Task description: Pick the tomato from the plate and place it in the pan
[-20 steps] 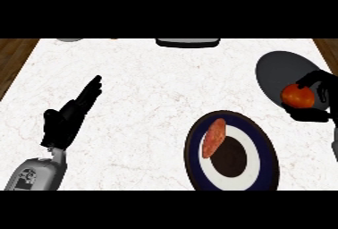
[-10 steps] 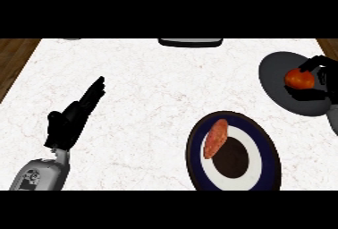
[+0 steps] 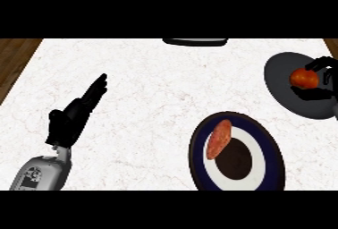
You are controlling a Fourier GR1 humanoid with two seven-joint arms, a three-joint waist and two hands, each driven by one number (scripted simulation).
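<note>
Red-orange tomato (image 3: 304, 78) over dark grey pan (image 3: 284, 85), far right; blue-rimmed plate (image 3: 271, 147) nearer.

Setting: kitchen. Evidence: white marble-patterned worktop (image 3: 165, 89) with a wood floor strip at its left edge (image 3: 13, 58); dark pan (image 3: 290, 91), blue-rimmed plate (image 3: 198, 156) carrying food, tomato (image 3: 304, 78).

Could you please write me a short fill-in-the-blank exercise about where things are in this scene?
1. The tomato is over the ____.
2. The ____ hand curls round the tomato.
3. The left hand rests open on the view's ____ side.
4. A reddish food piece lies on the ____.

Answers: pan; right; left; plate
</note>
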